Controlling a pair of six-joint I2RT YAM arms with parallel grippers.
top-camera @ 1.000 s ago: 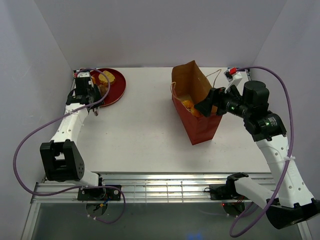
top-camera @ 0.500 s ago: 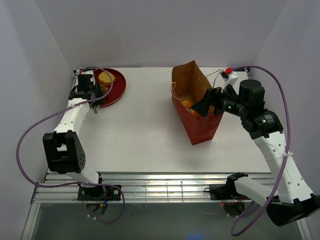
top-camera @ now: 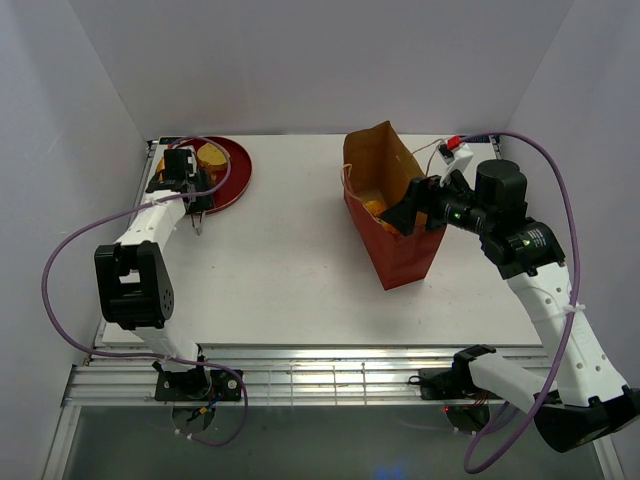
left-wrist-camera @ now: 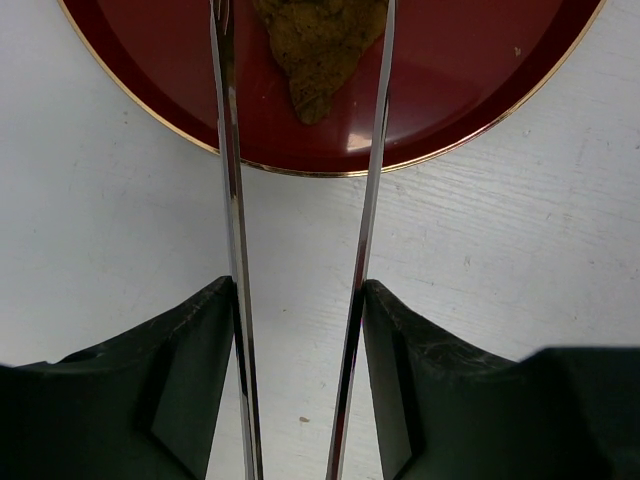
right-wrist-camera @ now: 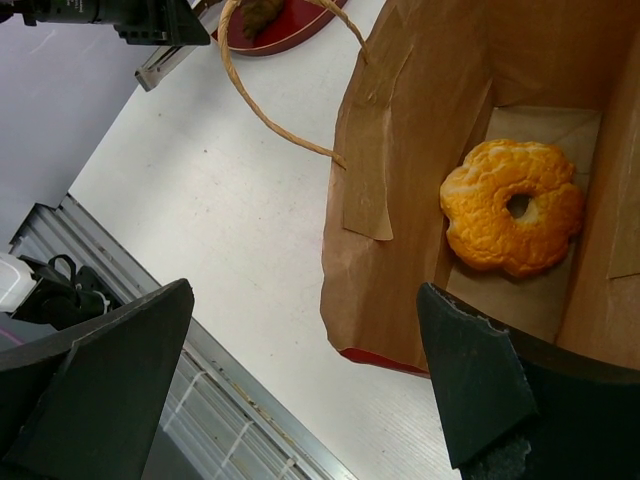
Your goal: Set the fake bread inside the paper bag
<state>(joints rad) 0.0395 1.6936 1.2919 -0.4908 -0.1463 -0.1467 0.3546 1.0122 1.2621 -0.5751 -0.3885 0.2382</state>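
White surface (left-wrist-camera: 520, 260) underlies the left tool (left-wrist-camera: 305, 12), prongs spread and empty either side of a brown crusty toy bread piece (left-wrist-camera: 320, 45) on a round red plate (left-wrist-camera: 480, 90). The piece is likely light and stiff; pinch its middle. The right tool (right-wrist-camera: 290, 380), wide and empty, overlooks the reddish-brown paper bag (right-wrist-camera: 400, 200) holding an orange ridged bun (right-wrist-camera: 512, 207).

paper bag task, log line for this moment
left jaws: open astride yellow-brown bread piece on round red plate | right jaws: open by reddish-brown paper bag mouth | in bag: orange ridged bun

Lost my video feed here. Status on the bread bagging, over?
Left gripper open, fingers straddling brown bread piece on red plate. Right gripper open at paper bag mouth. Orange bun already in bag. Nothing blocking.
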